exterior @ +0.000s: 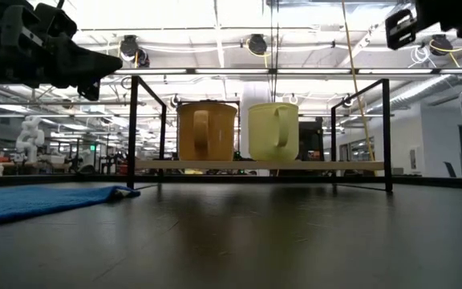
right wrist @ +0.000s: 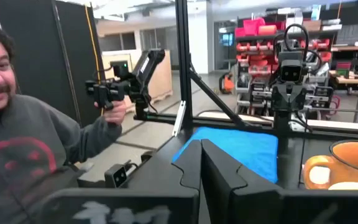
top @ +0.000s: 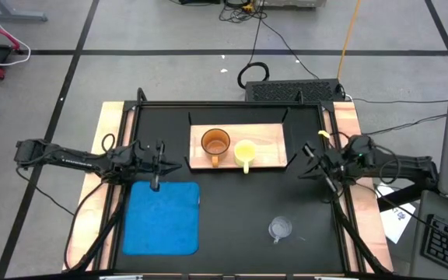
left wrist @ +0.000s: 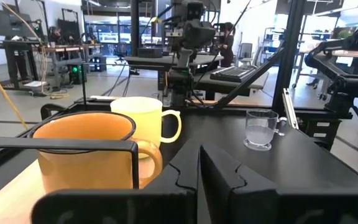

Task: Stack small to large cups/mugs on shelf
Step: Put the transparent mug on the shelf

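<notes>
The orange-brown mug (top: 215, 143) and the yellow mug (top: 245, 151) stand upright side by side on the wooden shelf (top: 274, 138) at the table's far middle, handles toward the near edge; both show in the low view (exterior: 207, 131) (exterior: 273, 132). The clear glass cup (top: 280, 228) stands on the table at the near right, apart from both grippers; it also shows in the left wrist view (left wrist: 260, 129). My left gripper (top: 175, 166) is shut and empty, left of the shelf. My right gripper (top: 305, 160) is shut and empty, right of the shelf.
A blue mat (top: 160, 218) lies on the near left of the table. Black frame rails (top: 232, 104) edge the table, and shelf brackets (exterior: 132, 132) rise at the shelf's corners. A person (right wrist: 17, 143) holding a handheld device shows beyond the table in the right wrist view.
</notes>
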Controlling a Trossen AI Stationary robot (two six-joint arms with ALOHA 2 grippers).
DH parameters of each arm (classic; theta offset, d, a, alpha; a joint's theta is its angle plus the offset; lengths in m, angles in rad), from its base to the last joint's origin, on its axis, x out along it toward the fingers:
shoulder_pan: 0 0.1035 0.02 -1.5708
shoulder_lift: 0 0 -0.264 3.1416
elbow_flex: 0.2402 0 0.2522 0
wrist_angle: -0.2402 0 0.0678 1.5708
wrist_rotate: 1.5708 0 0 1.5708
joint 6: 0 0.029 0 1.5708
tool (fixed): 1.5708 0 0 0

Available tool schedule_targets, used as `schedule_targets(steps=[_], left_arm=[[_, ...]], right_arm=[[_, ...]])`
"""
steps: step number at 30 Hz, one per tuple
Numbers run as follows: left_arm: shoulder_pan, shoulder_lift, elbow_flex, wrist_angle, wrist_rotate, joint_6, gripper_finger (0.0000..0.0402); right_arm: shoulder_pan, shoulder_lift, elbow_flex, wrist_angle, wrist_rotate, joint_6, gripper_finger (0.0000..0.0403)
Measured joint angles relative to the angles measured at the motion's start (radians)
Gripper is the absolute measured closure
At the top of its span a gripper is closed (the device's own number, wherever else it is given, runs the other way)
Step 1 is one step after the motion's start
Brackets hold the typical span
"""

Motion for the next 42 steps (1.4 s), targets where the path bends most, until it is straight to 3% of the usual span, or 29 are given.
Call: schedule_targets(steps=[7,15,21,29,38,42], left_arm=[[0.0,0.0,0.0,0.0,0.0,-0.006,0.0381],[0.0,0.0,0.0,-0.002,0.0,-0.022,0.038],[0.0,0.0,0.0,-0.002,-0.001,-0.017,0.038],[0.0,0.0,0.0,-0.002,-0.002,-0.014,0.038],[0.0,0.0,0.0,-0.002,-0.002,-0.018,0.038],[0.0,0.0,0.0,-0.002,-0.003,-0.016,0.038]], right_arm=[[0.022,0.071,0.149,-0.106,0.002,-0.067,0.0359],[0.025,0.163,0.341,-0.317,0.006,-0.083,0.024],[0.025,0.218,0.41,-0.354,0.008,-0.065,0.0167],[0.034,0.321,0.515,-0.494,0.056,-0.074,0.0154],[0.134,0.43,0.649,-0.67,0.099,-0.15,0.0154],[0.207,0.496,0.692,-0.779,0.17,-0.174,0.0154]])
